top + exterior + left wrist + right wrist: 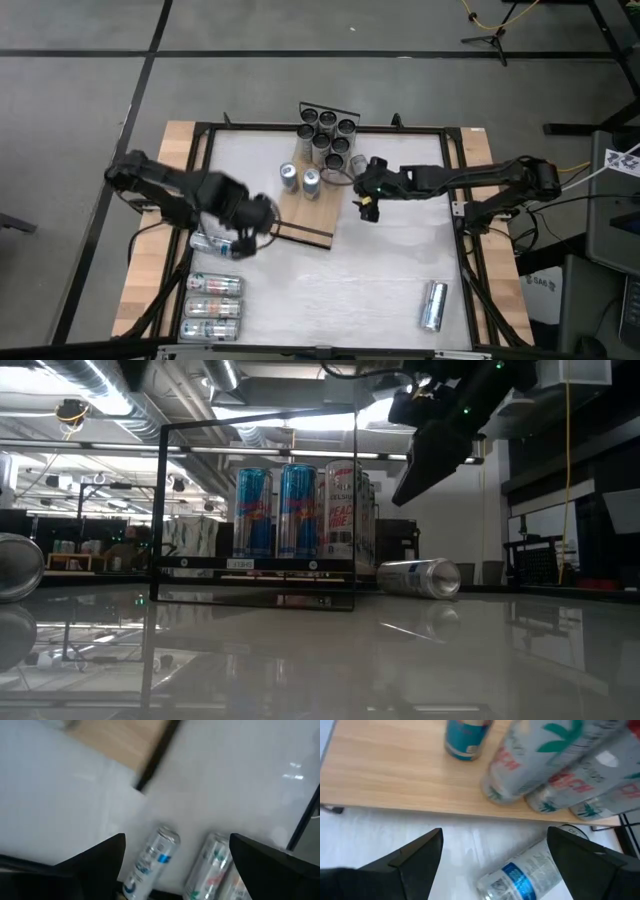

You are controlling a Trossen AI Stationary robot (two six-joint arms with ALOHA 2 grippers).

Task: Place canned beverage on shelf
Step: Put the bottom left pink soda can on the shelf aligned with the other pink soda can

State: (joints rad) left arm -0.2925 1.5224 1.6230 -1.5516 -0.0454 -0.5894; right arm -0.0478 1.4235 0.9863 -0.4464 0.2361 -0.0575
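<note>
Loose cans (212, 308) lay on the surface (380, 290); several stood on the shelf (312, 200); left gripper (247, 235) and right gripper (366, 203) hovered, jaws wide, empty; placing unfinished.

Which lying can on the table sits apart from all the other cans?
The silver can lying alone near the table's front right corner. The other lying cans are grouped at the front left or rest beside the shelf; this one has no neighbour.
</note>
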